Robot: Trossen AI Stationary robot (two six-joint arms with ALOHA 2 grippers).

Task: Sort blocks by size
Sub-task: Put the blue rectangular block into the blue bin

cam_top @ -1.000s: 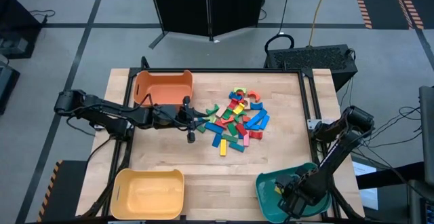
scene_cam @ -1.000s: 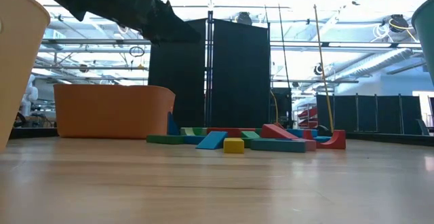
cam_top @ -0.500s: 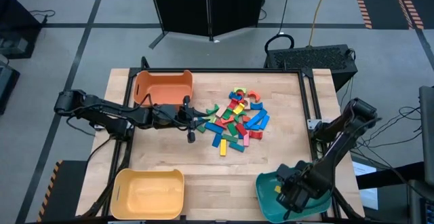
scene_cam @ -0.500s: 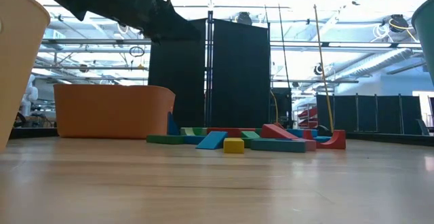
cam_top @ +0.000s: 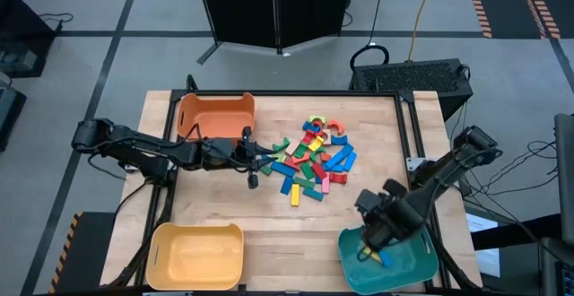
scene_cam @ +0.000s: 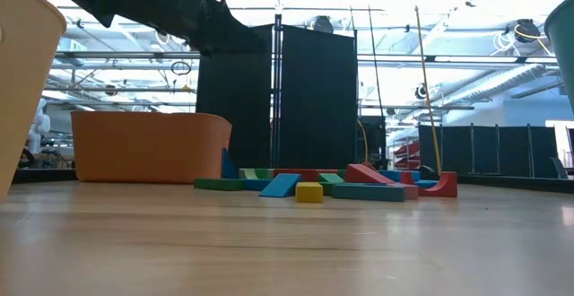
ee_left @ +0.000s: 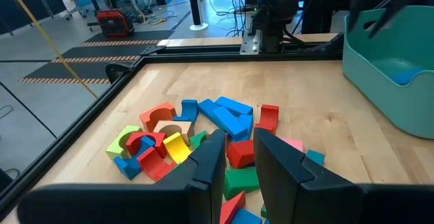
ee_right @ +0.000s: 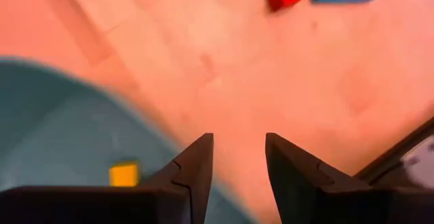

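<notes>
At the surface's near right corner, your right end effector [cam_top: 369,242] has lifted off the teal bin [cam_top: 420,265], fingers parted and empty, leaving blocks [cam_top: 314,157] mid-surface unsorted.

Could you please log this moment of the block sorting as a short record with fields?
pile: blocks heaped mid-table, toward the far side
left gripper: at the pile's near-left edge, fingers slightly apart, empty
right gripper: over the teal bin's far rim, fingers parted, holding nothing
teal bin contents: a yellow block and a blue block
orange bin: no blocks visible
yellow bin: no blocks visible
</notes>
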